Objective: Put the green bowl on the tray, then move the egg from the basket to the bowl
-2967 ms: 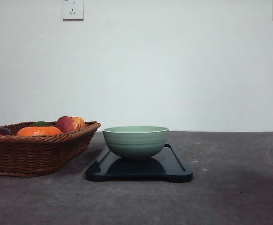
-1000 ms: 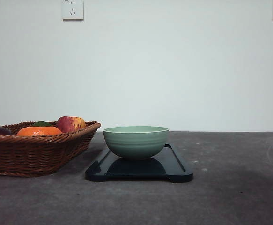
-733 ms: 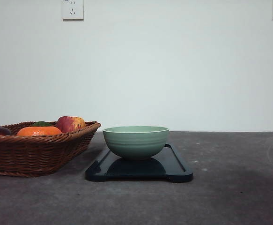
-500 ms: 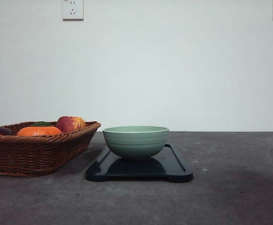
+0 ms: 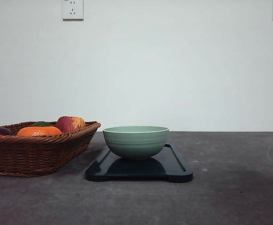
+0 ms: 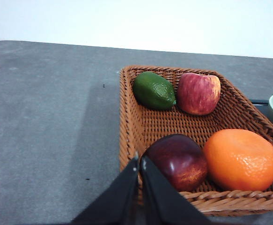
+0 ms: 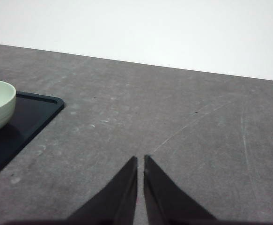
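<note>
Ridged green bowl [image 5: 136, 141] on glossy tray [image 5: 173, 168]; both tools [image 6: 140, 161] [image 7: 140, 161] closed (empty).

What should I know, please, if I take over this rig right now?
Left end effector: shut, empty, tips at the basket rim beside the egg.
Right end effector: shut, empty, over bare table right of the tray.
Done: the green bowl stands on the tray.
Left: the egg lies in the basket with an apple, orange and lime; move it into the green bowl.
</note>
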Motion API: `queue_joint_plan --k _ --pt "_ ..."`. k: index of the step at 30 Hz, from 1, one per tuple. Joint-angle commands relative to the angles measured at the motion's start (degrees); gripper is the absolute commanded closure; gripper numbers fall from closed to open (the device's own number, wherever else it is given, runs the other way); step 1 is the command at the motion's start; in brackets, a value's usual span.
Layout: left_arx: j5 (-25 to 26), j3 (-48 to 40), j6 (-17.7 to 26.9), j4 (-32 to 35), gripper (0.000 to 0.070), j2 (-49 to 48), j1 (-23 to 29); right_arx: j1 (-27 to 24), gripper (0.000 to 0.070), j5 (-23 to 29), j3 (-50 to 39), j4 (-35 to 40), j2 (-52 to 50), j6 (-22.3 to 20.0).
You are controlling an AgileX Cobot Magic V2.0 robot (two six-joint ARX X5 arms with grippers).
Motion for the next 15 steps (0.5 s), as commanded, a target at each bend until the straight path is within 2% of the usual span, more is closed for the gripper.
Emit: queue_joint_plan --k 1,15 --pt "-0.2 -1.1 0.6 0.8 0.07 0.0 0.1 0.1 0.0682 0.0 -0.2 0.6 -0.1 -0.2" --pt "-0.2 -1.1 0.6 0.8 0.07 0.0 0.1 0.1 0.0682 0.0 -0.2 0.6 -0.1 -0.2"
